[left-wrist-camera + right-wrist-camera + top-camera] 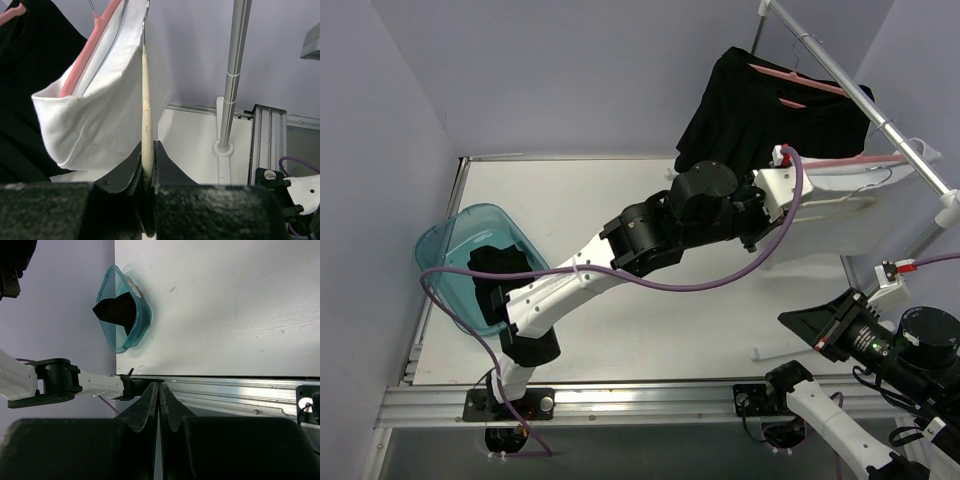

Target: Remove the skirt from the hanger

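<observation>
A white skirt (845,222) (95,115) hangs from the rail at the back right, with a pink hanger arm (84,56) running into its waist. My left gripper (148,150) (796,184) is up beside the skirt, shut on a thin cream hanger (146,100) seen edge-on, whose wire hook rises above. The skirt's waistband lies against the left side of that hanger. My right gripper (160,386) (817,326) is high at the near right, shut with nothing between its fingers.
A black garment (760,110) on a pink hanger (798,78) hangs further back on the same metal rail (865,95). The rack's upright pole (232,75) stands right of the left gripper. A teal bin (448,262) (111,300) at the table's left holds black cloth.
</observation>
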{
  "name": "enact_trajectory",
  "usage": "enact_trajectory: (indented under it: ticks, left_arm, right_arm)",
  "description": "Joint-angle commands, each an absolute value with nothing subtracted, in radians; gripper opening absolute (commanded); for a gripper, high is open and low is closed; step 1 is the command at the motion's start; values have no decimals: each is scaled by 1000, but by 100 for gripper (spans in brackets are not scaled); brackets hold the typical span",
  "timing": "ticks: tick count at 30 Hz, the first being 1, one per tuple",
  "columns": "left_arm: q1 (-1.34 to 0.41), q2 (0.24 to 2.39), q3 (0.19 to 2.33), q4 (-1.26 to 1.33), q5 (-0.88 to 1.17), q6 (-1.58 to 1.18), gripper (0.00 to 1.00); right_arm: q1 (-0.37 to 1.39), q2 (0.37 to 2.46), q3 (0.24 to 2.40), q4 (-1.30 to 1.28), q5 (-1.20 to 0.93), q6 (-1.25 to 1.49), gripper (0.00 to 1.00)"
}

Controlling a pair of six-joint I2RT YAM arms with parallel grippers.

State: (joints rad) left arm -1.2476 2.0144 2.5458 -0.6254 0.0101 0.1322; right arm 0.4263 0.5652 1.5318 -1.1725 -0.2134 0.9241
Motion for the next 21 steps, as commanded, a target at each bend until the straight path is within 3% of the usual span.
enact_trajectory:
  ticks: [1, 21]
  left_arm:
    - [-1250, 2058, 2644, -581, -12, 144, 2]
    - [-1247, 2230, 2799, -407, 242, -64, 2]
  right_arm:
    - [430, 580, 1554, -1178, -186, 933, 0]
    - [405, 568, 1595, -1178, -189, 939, 0]
